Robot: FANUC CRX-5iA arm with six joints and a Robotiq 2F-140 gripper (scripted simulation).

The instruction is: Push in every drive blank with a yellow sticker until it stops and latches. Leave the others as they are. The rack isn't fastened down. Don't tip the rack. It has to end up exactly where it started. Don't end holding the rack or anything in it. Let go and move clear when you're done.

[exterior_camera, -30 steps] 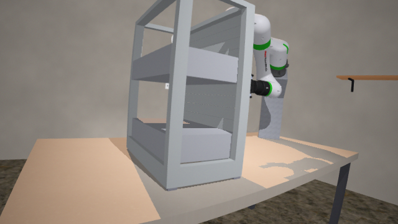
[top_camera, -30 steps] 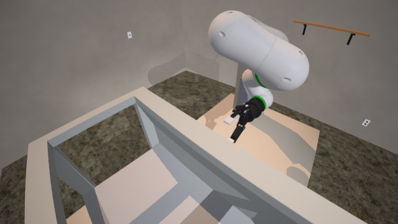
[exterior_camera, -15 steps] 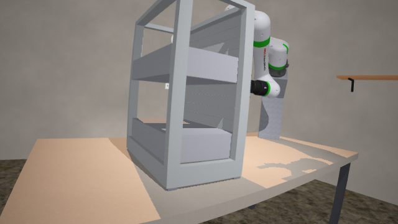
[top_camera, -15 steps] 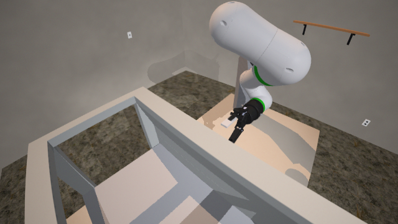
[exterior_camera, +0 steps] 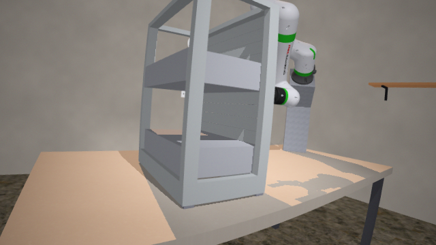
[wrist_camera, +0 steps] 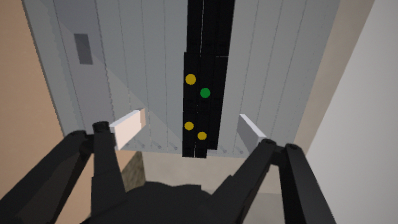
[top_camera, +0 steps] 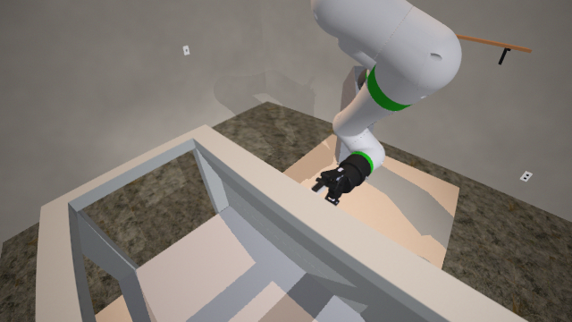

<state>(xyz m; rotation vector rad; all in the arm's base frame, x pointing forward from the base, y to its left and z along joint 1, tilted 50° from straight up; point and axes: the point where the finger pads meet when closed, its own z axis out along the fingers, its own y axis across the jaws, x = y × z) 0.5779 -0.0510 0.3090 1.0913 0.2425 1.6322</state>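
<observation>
The grey rack (exterior_camera: 204, 101) stands upright on the tan table. In the wrist view its front face (wrist_camera: 150, 70) shows a narrow black column of drive blanks (wrist_camera: 205, 85). Three blanks carry yellow stickers: one upper (wrist_camera: 190, 79) and two lower (wrist_camera: 189, 126), (wrist_camera: 202, 135). One blank carries a green sticker (wrist_camera: 205, 92). How far each blank sticks out I cannot tell. My gripper (wrist_camera: 191, 119) is open and empty, facing the rack front a short way off, with the black column between its fingers' lines. It also shows in the top view (top_camera: 325, 190), beside the rack's top edge. In the exterior view the rack hides it.
The rack holds grey shelves or boxes, one up high (exterior_camera: 218, 73) and one at the bottom (exterior_camera: 218, 160). The arm's grey pedestal (exterior_camera: 296, 126) stands on the table behind the rack. A wall shelf (exterior_camera: 402, 85) hangs at the far right.
</observation>
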